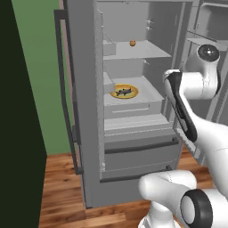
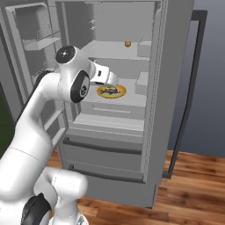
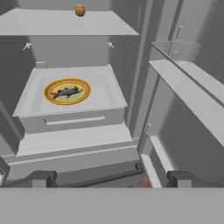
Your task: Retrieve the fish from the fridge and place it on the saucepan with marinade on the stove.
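Fish (image 3: 68, 92) is what you are going after, and it is lying flat on the round orange-yellow plate (image 3: 52, 86), which is sitting on a white shelf (image 3: 105, 89) in the middle of the open fridge (image 1: 84, 111). One shelf higher, a tiny orange ball (image 3: 79, 10) is resting near the back; you are leaving that alone. Your gripper (image 3: 111, 178) is hanging in front of the fridge opening, well short of the plate, with its jaws spread as wide as they go and nothing between them. In the hand view the fish is sitting up and to the left of the fingertips (image 3: 41, 178), so you are needing to steer that way while reaching in. Judging from here, you are best off coming in between the two shelves, lining the jaws across the slim body rather than along it, and lowering slowly so you are pinching the fish and not the plate rim.
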